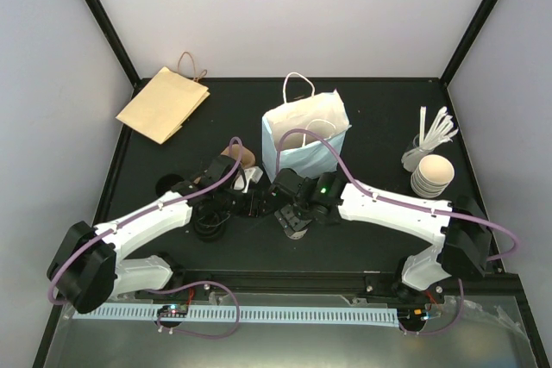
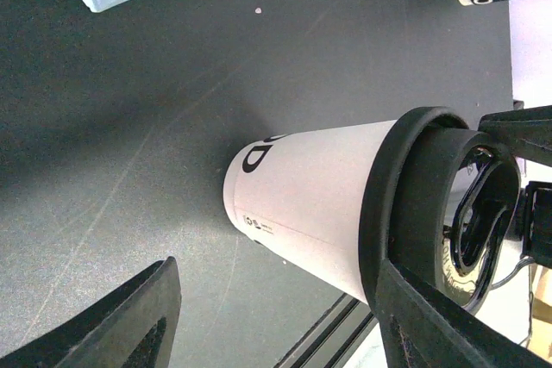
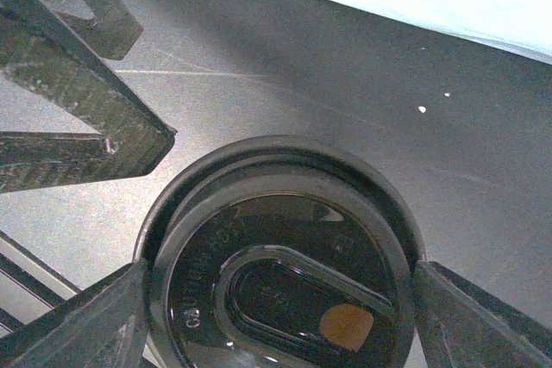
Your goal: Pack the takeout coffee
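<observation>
The takeout coffee (image 2: 310, 204) is near the middle of the table (image 1: 379, 118), just on the near side of the white paper bag (image 1: 306, 135), between the two claws. The right gripper (image 3: 280, 269) is spread wide over it, one finger at each side of the black lid's rim; whether they press it I cannot tell. The left gripper (image 2: 276, 265), just to the cup's left, is partly open and holds nothing.

This looks like a robotics lab test cell. A black desk (image 1: 388, 127) is boxed in by plain white walls (image 1: 293, 6) and black frame posts (image 1: 99, 15). Along the bottom edge of the top view, a left arm (image 1: 147, 217) and a right arm (image 1: 397, 208) are bolted beside a slotted cable duct (image 1: 285, 312).
</observation>
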{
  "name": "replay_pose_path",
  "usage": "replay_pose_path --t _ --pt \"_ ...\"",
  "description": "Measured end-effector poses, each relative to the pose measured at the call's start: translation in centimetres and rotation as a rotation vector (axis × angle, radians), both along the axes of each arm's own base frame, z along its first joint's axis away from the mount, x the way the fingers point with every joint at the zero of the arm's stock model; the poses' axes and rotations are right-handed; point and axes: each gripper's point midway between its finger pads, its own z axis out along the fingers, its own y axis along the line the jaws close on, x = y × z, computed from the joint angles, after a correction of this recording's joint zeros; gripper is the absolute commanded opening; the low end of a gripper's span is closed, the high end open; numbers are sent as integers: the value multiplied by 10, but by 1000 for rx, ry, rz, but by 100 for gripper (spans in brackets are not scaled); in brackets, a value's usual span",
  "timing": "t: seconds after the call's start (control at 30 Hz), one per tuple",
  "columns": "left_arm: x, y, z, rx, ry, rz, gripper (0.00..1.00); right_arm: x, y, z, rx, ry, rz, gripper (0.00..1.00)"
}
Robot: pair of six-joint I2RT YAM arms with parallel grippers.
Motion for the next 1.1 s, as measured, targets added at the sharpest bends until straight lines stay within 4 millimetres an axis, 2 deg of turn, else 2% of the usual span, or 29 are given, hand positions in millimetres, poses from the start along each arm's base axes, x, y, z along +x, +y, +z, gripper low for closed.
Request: replay_pose_path --t 0.17,0.4,0.77,1.1 --pt "0 -1 1 -4 -3 -1 63 -1 0 -4 -14 8 2 82" --pt "-1 1 -1 -3 -3 0 62 -1 2 -4 -16 5 5 75" --pt "-19 8 -14 -49 41 24 60 0 0 -4 -20 9 -39 71" --pt "-14 -8 -4 -149 58 15 58 -1 0 -4 -16 12 -55 70"
